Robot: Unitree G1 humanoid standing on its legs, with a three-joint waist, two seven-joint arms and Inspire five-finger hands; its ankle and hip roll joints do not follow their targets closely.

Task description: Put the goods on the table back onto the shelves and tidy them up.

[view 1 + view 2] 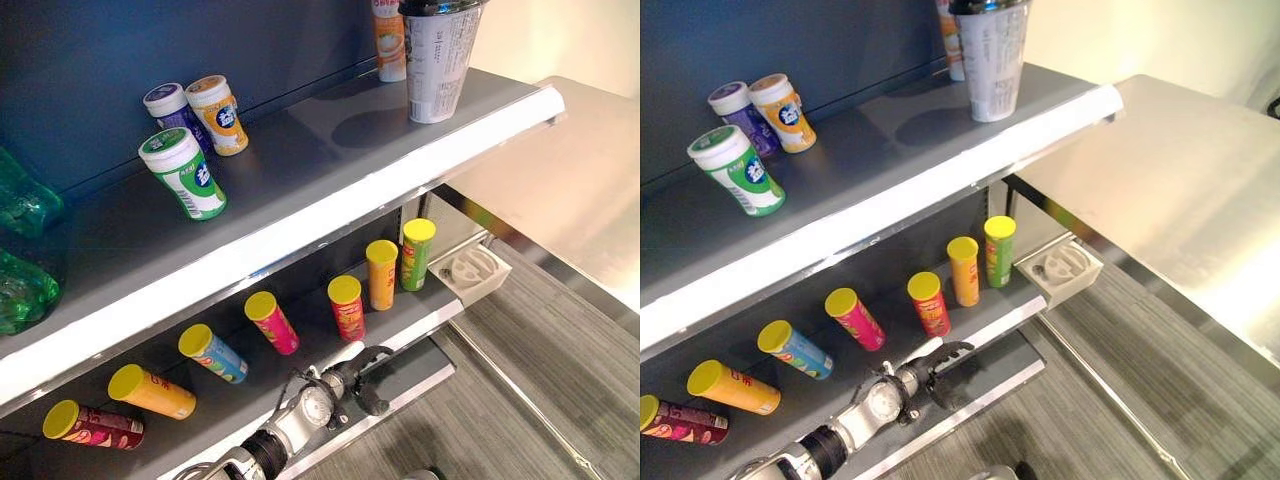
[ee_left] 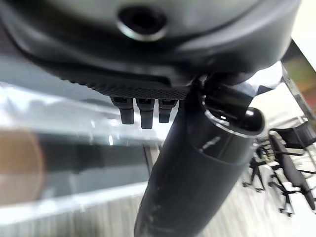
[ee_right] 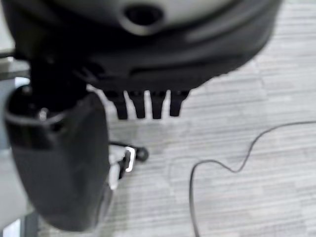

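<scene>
Several yellow-lidded chip cans stand in a row on the lower shelf (image 1: 420, 315), from a maroon can (image 1: 95, 425) at the left to a green can (image 1: 417, 253) at the right. My left hand (image 1: 362, 378) hangs just in front of that shelf's front edge, below the red can (image 1: 347, 308), fingers (image 2: 141, 111) relaxed and holding nothing. My right hand (image 3: 148, 103) hangs over the grey floor, fingers straight and empty. The steel table (image 1: 1170, 170) at the right is bare where it shows.
On the upper shelf (image 1: 300, 170) stand three gum bottles (image 1: 184, 173), green drink bottles (image 1: 25, 250) at the far left, and a tall cup (image 1: 440, 60) beside an orange bottle (image 1: 388, 40). A white tray (image 1: 473, 272) sits at the lower shelf's right end.
</scene>
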